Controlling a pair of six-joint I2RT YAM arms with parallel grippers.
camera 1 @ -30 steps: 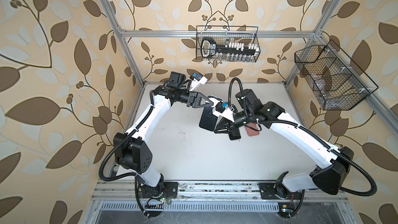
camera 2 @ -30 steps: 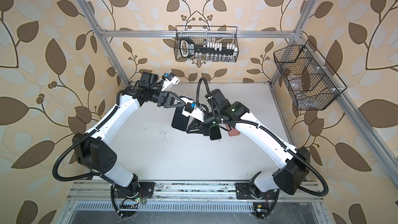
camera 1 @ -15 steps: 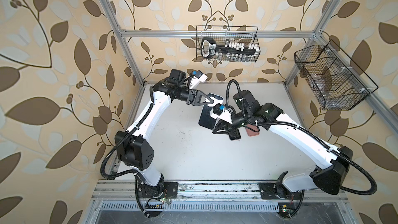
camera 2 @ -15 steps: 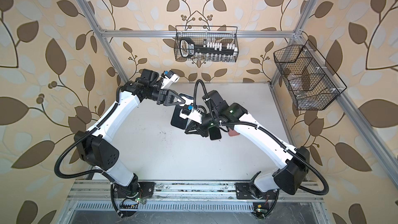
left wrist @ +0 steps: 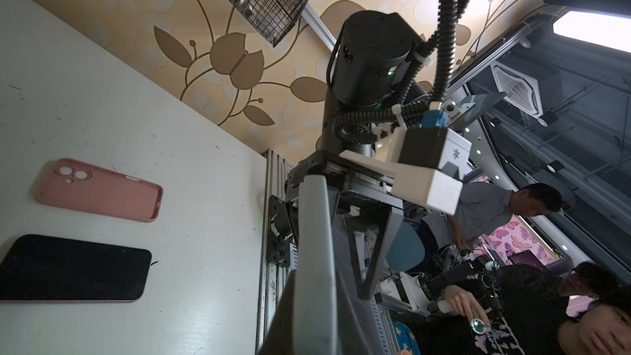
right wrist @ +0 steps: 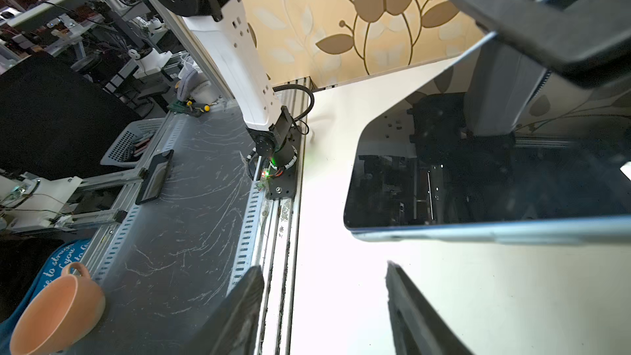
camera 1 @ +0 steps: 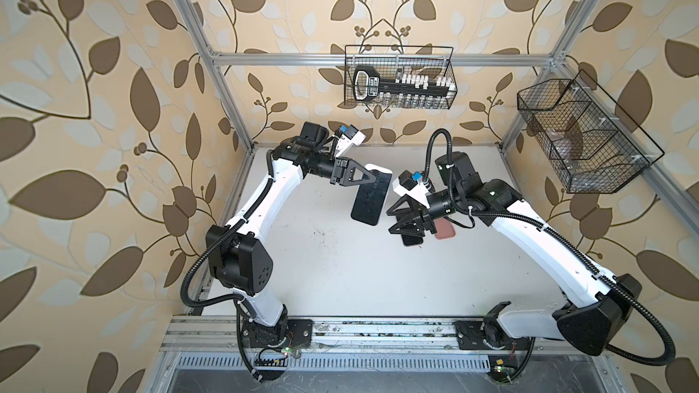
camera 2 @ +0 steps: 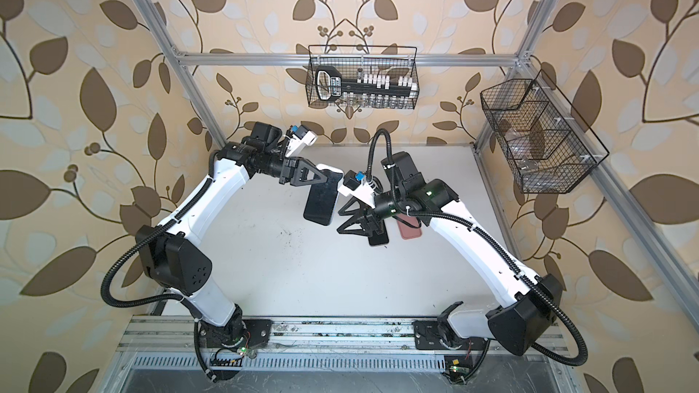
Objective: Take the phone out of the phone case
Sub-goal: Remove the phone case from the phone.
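Far side: a wire basket (camera 1: 350, 66) hung from the metal frame bar (camera 1: 287, 58), holding a long black tool (camera 1: 401, 87) and rows of small white blocks (camera 1: 412, 80). Right side: a second wire basket (camera 1: 605, 160), split into compartments, contents unclear. Leaf-patterned wallpaper (camera 1: 94, 115) all around. Below, a scuffed white table (camera 1: 340, 277). Past its near edge, an orange cup (right wrist: 58, 309) against blue cloth (right wrist: 51, 266).

Bright, even overhead light, blown-out glare on the table (right wrist: 324, 251) (right wrist view), blurred close foreground.
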